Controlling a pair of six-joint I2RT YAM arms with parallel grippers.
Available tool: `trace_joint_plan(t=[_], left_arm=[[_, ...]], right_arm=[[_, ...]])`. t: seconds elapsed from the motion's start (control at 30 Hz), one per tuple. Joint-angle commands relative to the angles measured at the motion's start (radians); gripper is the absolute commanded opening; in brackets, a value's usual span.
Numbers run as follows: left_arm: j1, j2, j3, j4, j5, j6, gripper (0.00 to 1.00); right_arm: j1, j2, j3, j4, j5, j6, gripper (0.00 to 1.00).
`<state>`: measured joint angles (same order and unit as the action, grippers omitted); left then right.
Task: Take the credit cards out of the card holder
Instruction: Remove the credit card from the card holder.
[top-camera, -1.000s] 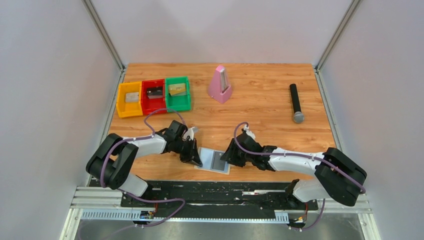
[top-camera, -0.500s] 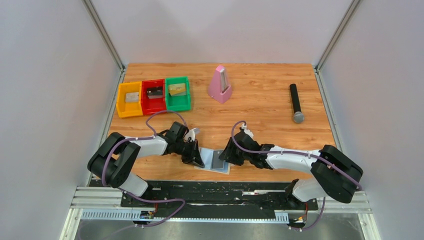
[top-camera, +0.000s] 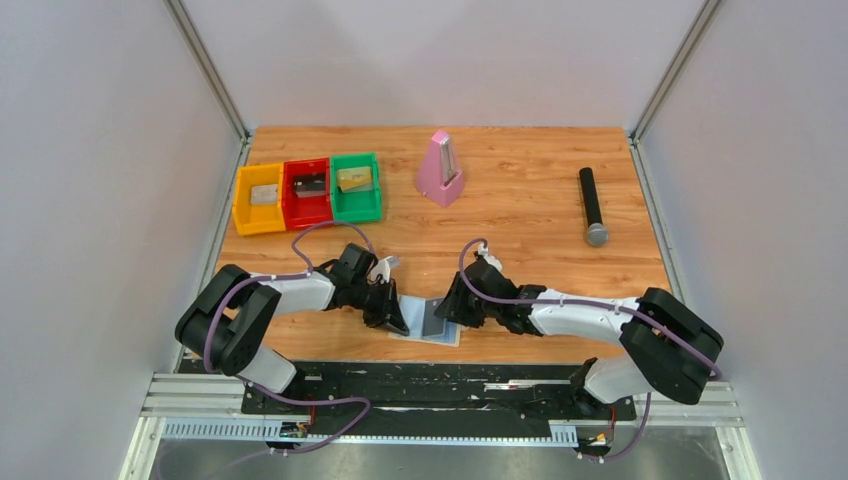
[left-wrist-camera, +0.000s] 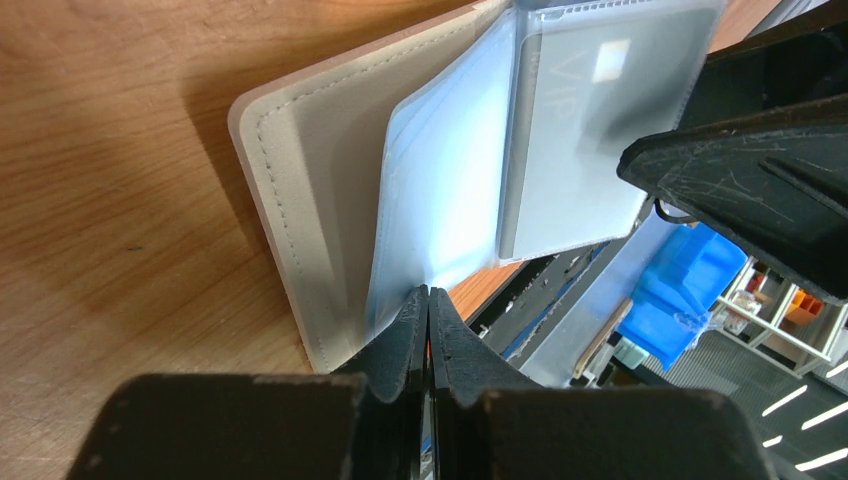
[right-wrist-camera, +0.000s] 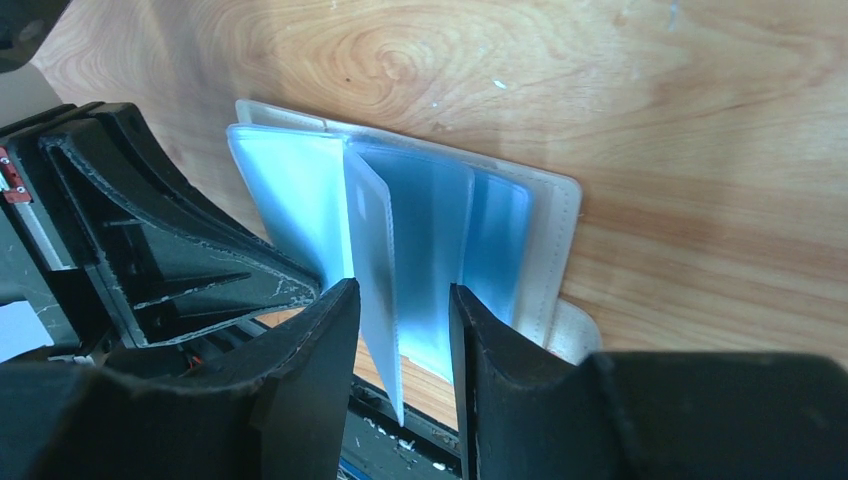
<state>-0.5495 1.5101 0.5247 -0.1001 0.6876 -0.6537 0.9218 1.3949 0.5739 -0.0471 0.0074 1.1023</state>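
Observation:
The card holder (top-camera: 447, 333) lies spread open at the table's near edge, with a cream cover (left-wrist-camera: 310, 200) and pale blue sleeves (right-wrist-camera: 440, 220) standing up. A grey card marked VIP (left-wrist-camera: 590, 130) sits inside one clear sleeve. My left gripper (left-wrist-camera: 428, 296) is shut, pinching the lower edge of a blue sleeve (left-wrist-camera: 440, 190) on the holder's left side. My right gripper (right-wrist-camera: 400, 290) is open on the holder's right side. One upright sleeve (right-wrist-camera: 372, 240) stands between its fingers right by one finger, with a gap only on the other side. In the top view the left gripper (top-camera: 393, 318) and right gripper (top-camera: 446, 312) face each other across the holder.
Yellow (top-camera: 243, 208), red (top-camera: 296, 205) and green (top-camera: 358, 205) bins stand at the back left, and the green one holds a gold card (top-camera: 352, 178). A pink metronome (top-camera: 440, 170) and a black microphone (top-camera: 592, 206) lie farther back. A black rail (top-camera: 440, 378) runs along the near edge.
My right gripper has slid a little left over the holder and its jaws have narrowed slightly. The left gripper shifted slightly and stays shut on the sleeve.

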Motion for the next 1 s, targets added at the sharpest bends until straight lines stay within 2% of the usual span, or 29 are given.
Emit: trace_joint_plan(t=[0.0,0.4,0.97], left_arm=[[-0.008,-0.006,-0.012,-0.006,-0.04,0.009,0.07],[-0.009,-0.003,-0.009,-0.007,-0.036,0.012,0.06],[-0.008,-0.068,-0.01,-0.013,-0.045,-0.027,0.07]], right_arm=[[0.003,0.014,0.05,0.032,-0.035,-0.026,0.4],[0.003,0.033,0.087,0.021,-0.058,-0.038,0.32],[0.006,0.076,0.159,0.053,-0.158,-0.065,0.31]])
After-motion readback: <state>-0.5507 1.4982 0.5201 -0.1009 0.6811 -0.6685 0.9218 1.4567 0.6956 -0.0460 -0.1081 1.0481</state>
